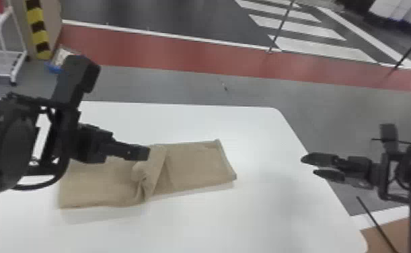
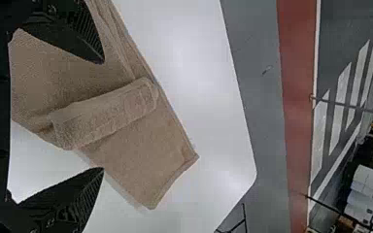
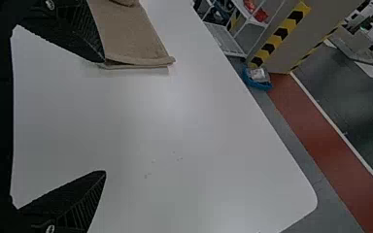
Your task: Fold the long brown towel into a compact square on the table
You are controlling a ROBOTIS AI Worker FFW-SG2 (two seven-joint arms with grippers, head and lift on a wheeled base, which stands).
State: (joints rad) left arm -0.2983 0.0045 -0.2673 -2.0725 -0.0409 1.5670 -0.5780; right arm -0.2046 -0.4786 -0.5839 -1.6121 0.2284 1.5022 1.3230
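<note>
So the towel (image 1: 197, 165) is lying lengthwise left to right on the white surface (image 1: 265, 208), sitting a bit crooked, with a thick rumpled fold (image 1: 152, 168) standing up across its middle. Both halves on either side of that lump are pretty flat. The right end finishes in a hemmed edge (image 1: 227, 159), and there's a wide stretch of tabletop between that and the surface's slanting right edge. Decent strip of white along the far side and the near side too, and the surface corners on the right are rounded off.

Left gripper (image 1: 144, 153) is over the towel, right near the lump. In the left wrist view its fingers (image 2: 80, 36) are spread wide with nothing pinched, towel and tabletop showing through the gap.

Right gripper (image 1: 309, 166) is off by the surface's right edge, well apart from the towel. Its fingers (image 3: 85, 36) are spread as well, nothing in them.

Past the far edge it's grey floor (image 1: 167, 84), then a red strip (image 1: 181, 55) with white striping (image 1: 322, 47) behind.
</note>
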